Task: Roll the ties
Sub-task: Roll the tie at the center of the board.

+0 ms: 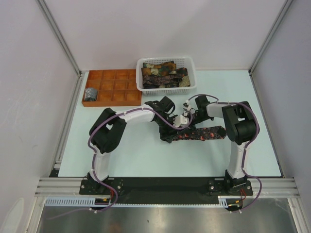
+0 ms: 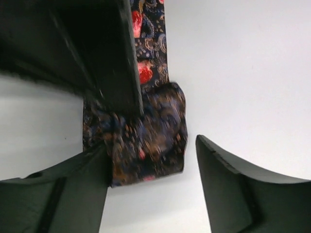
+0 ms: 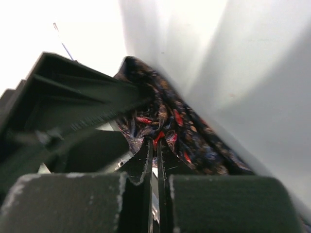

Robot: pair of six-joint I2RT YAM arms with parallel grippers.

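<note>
Necktie (image 2: pixel 146 141), dark with red marks, is straddled by wide left gripper (image 2: pixel 150 179); fabric is pinched by closed right gripper (image 3: pixel 156 150) at table's (image 1: pixel 146 160) centre.

A pale counter (image 1: pixel 121 155) carries everything. At its far edge an orange compartment tray (image 1: pixel 112 88) sits on the left, with a white mesh basket (image 1: pixel 166 74) just beside it on the right. Nearer the middle, a dark tie (image 1: pixel 201 133) with red marks lies stretched across the counter, one end folded over on itself.
</note>
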